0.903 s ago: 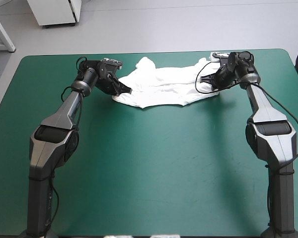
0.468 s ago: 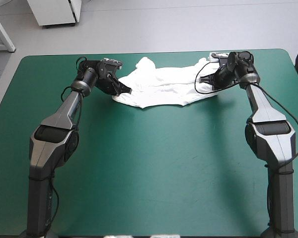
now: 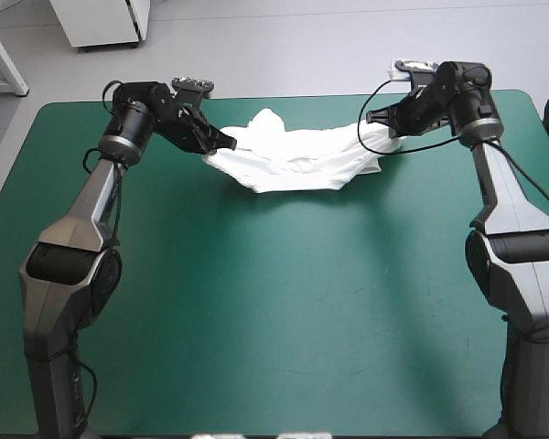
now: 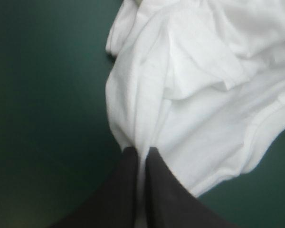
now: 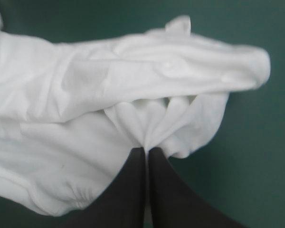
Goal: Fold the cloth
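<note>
Crosswise, T-shirt point(image 3: 297, 160), long axis left-right

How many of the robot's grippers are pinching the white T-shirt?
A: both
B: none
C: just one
A: the left gripper and the right gripper each have their black fingers shut on a fold of the T-shirt, one at each end.

T-shirt point(image 3: 297, 160) white (plain, unpatterned); table cover point(image 3: 256, 320) teal-green
</note>
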### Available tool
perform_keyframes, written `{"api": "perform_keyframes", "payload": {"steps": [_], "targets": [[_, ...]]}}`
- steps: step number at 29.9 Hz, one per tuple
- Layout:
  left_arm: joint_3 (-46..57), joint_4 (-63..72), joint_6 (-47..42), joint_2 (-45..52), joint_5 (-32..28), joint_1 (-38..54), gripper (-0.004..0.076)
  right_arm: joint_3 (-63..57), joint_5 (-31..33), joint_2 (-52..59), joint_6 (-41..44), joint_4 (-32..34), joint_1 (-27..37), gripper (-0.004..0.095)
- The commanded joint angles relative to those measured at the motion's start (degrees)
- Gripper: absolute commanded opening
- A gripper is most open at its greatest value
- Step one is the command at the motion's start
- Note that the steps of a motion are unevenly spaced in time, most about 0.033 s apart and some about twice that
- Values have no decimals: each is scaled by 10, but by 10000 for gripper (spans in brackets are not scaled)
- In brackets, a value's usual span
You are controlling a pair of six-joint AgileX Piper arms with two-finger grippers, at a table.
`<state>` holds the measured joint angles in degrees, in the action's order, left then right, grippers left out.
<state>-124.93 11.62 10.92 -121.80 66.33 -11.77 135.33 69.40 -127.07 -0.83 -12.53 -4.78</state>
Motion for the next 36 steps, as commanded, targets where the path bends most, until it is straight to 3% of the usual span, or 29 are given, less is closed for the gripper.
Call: {"api": "perform_keyframes", "payload": {"steps": [1, 8, 20, 30, 36], "targets": [[-18, 27, 6, 98, 0, 0, -10, 21, -14, 100, -15, -26, -1, -7], [-18, 51, 6, 225, -10, 0, -10, 21, -32, 224, -22, -49, -1, -8], [-31, 50, 24, 435, -86, 0, -10, 21, -119, 420, -53, -114, -1, -8], [-151, 86, 25, 486, -97, 0, -10, 23, -185, 528, -75, -140, -1, -8], [-167, 111, 27, 518, -78, 0, -10, 57, -176, 544, -73, -141, -1, -9]]}}
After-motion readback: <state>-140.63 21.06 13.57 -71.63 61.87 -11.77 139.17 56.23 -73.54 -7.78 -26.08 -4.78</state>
